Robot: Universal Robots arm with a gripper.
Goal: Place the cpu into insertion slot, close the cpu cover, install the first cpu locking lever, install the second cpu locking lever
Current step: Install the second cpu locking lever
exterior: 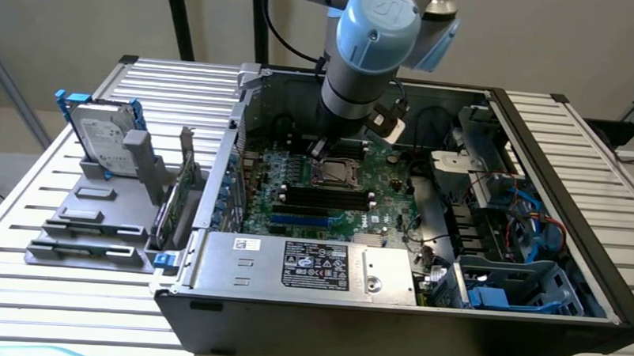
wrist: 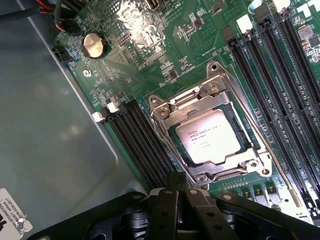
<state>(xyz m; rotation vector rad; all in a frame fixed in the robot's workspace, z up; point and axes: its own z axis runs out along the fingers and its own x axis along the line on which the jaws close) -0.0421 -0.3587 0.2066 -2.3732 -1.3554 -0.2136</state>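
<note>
one cpu [wrist: 209, 136], one cpu cover [wrist: 210, 132], one hard drive [exterior: 100, 137]

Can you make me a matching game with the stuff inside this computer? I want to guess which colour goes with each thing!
Things:
1. cpu
2. cpu cover
3. motherboard
4. memory slots

Colours:
A. green
B. black
C. shiny silver frame
D. pale silver square with tiny writing

Right pairs: 1-D, 2-C, 3-A, 4-B
</note>
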